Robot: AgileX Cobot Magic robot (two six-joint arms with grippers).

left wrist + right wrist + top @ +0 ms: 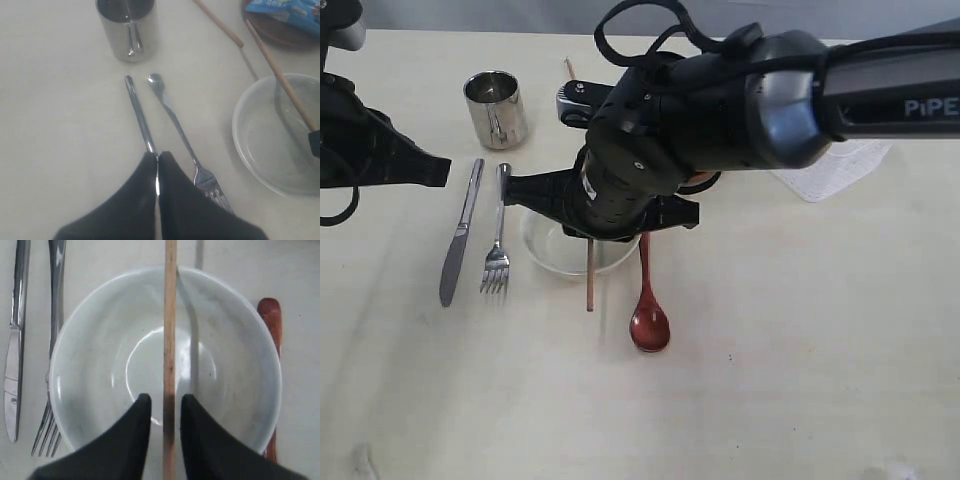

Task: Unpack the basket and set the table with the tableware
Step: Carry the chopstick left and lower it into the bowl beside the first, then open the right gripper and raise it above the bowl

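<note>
The right gripper point(165, 399), jaws apart either side of the chopstick point(170, 315) lying across the bowl point(100, 340) (mid-frame), should rise straight up without nudging it.

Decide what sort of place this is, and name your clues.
Probably a robotics lab bench staged as a dining table: knife, fork, white bowl and steel cup on a pale tabletop, a black robot arm above.

Setting looks like a robotics lab bench. Pale wood-look table point(820, 400), plain grey backdrop point(470, 12) behind. Black robot arm point(880, 90) lettered PiPER reaches over it.
</note>
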